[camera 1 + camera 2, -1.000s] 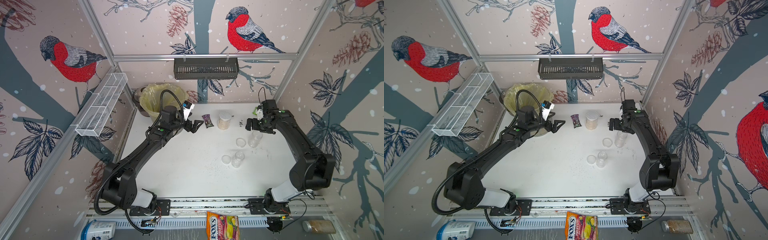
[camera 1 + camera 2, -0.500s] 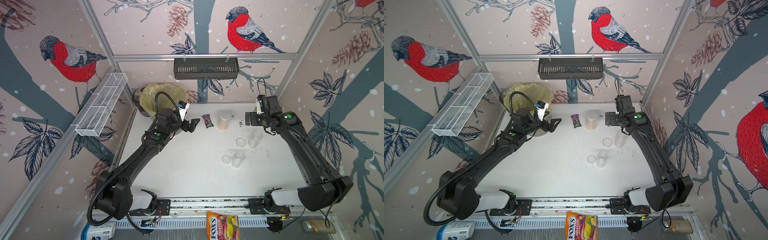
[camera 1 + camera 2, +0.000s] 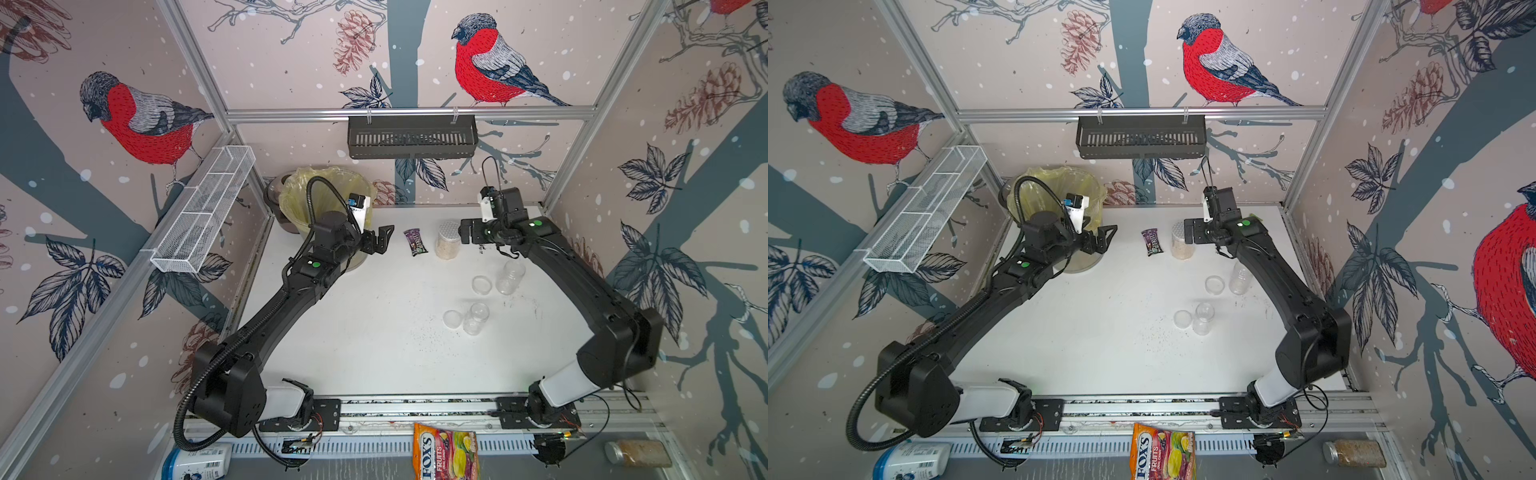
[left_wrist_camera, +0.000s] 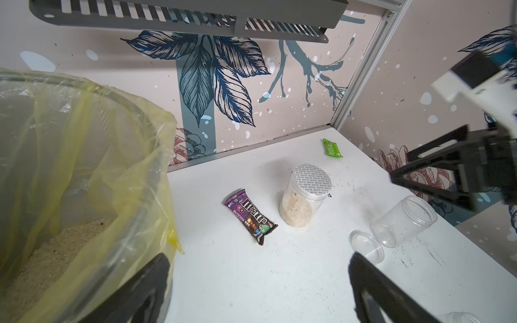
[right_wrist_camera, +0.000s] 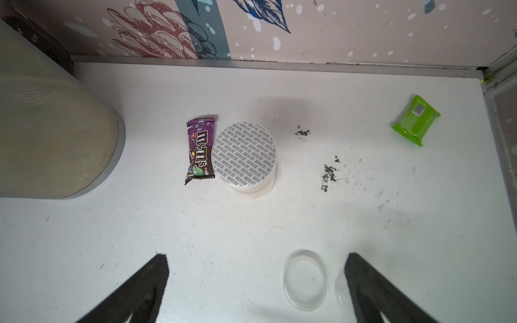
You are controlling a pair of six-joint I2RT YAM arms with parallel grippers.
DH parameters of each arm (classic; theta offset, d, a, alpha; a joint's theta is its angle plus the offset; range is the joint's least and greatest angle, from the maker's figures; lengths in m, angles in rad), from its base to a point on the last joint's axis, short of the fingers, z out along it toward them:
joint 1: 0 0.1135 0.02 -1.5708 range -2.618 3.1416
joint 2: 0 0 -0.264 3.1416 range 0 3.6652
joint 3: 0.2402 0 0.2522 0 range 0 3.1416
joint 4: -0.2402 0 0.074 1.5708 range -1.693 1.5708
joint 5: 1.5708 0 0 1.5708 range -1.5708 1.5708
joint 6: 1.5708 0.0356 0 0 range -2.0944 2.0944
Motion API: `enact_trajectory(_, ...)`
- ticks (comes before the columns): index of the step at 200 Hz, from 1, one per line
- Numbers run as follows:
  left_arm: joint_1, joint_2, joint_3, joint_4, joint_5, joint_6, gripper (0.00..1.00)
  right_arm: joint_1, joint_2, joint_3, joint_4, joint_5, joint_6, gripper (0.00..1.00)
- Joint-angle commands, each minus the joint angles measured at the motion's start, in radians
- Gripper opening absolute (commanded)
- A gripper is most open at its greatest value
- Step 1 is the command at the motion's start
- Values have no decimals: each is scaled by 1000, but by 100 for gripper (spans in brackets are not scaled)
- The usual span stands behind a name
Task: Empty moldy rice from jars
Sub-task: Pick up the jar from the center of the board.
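The wide jar [image 3: 448, 245] [image 3: 1181, 245] with a dotted silver lid stands upright at the back, holding pale moldy rice [image 4: 296, 208]. Two slim jars [image 3: 510, 277] [image 3: 476, 318] stand open and look empty, each with its clear lid [image 3: 482, 285] [image 3: 452, 319] lying beside it. My left gripper [image 3: 382, 239] [image 4: 258, 258] hovers open beside the bin with nothing between its fingers. My right gripper [image 3: 467, 235] [image 5: 256, 258] hangs open just right of the wide jar [image 5: 243, 156], apart from it, above a clear lid [image 5: 305, 279].
A mesh bin [image 3: 328, 195] lined with a yellow bag stands at the back left, with rice [image 4: 42, 260] in it. An M&M's packet [image 3: 415, 242] lies left of the wide jar, a green packet [image 5: 416, 120] in the back right corner. Dark specks [image 5: 328, 174] dot the table.
My right arm has lifted and swung its open gripper left, from over the slim jar to beside the wide jar. My left gripper has drawn back slightly toward the bin.
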Motion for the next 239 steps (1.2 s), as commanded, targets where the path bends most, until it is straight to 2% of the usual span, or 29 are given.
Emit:
enact_trajectory(1, 0, -24, -16, -17, -38, 42, 99, 12, 69, 32, 91, 56, 29, 100)
enact_trajectory(42, 1, -104, -92, 48, -20, 61, 99, 38, 208, 52, 171, 95, 12, 100)
enact_trajectory(70, 0, -98, -107, 20, -47, 34, 99, 52, 287, 86, 180, 120, 23, 100)
enact_trajectory(95, -2, -100, -114, 17, -19, 28, 99, 68, 348, 128, 155, 214, 21, 100)
enact_trajectory(114, -2, -118, -134, 46, -6, 26, 99, 69, 374, 138, 154, 238, 13, 100)
enact_trajectory(239, -3, -117, -164, 79, 28, 20, 99, 58, 469, 176, 218, 151, -13, 100)
